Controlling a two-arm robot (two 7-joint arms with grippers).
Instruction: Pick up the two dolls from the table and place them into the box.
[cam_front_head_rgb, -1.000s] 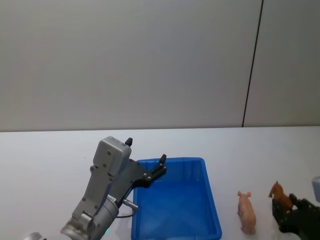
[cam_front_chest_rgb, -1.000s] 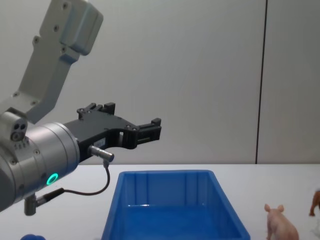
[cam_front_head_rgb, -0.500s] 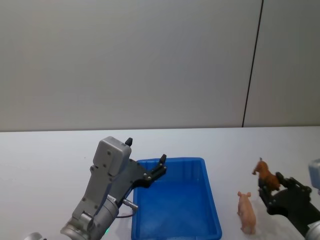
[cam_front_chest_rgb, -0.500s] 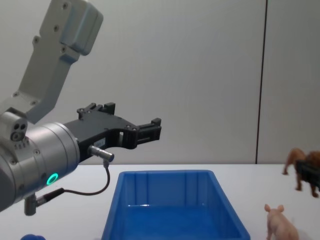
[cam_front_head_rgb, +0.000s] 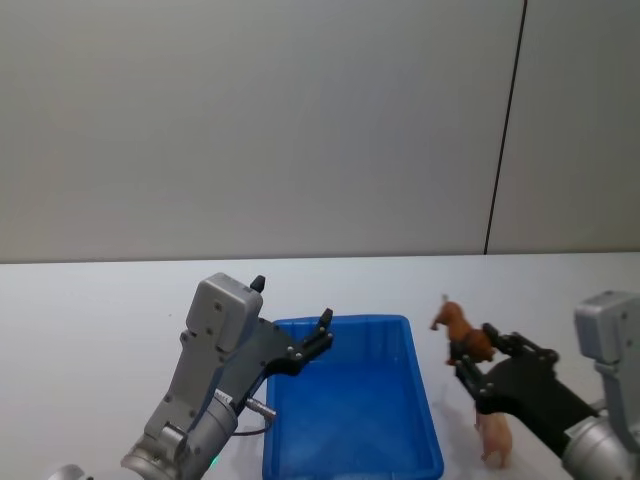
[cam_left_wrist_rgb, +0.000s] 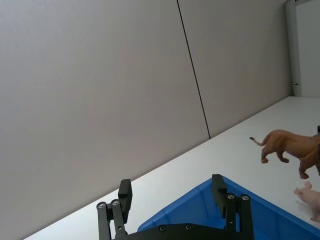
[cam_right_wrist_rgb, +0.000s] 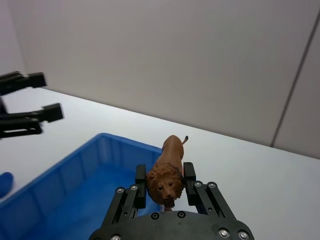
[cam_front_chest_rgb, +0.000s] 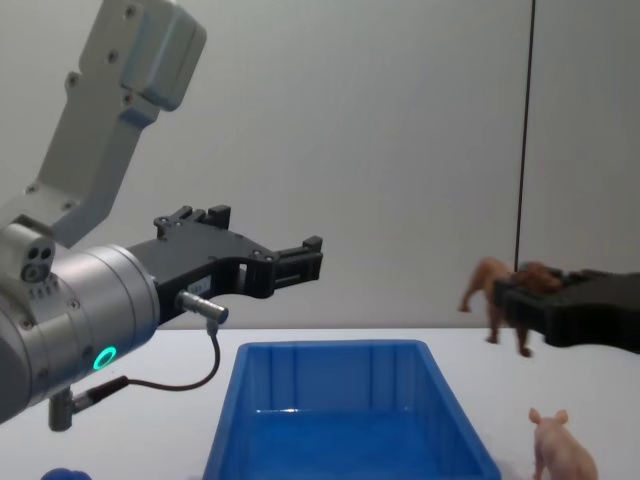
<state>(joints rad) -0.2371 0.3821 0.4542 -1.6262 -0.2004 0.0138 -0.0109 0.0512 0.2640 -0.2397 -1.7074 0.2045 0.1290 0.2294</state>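
Right wrist view: your right tool (cam_right_wrist_rgb: 165, 174) clenched on brown doll (cam_right_wrist_rgb: 172, 150) by its shoulders, aloft just right of box (cam_front_head_rgb: 425, 420) | looks rigid, light, slick plastic, thin legs, so keep your grip on the body | pig (cam_front_head_rgb: 493, 440) on table (cam_front_head_rgb: 100, 320) | left tool (cam_front_head_rgb: 292, 300) spread, idle by box's left rim

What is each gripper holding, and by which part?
Right gripper is shut on the brown lion doll, clamped on both sides of its maned head, with body and tail free in the air. Left gripper is open and holds nothing.
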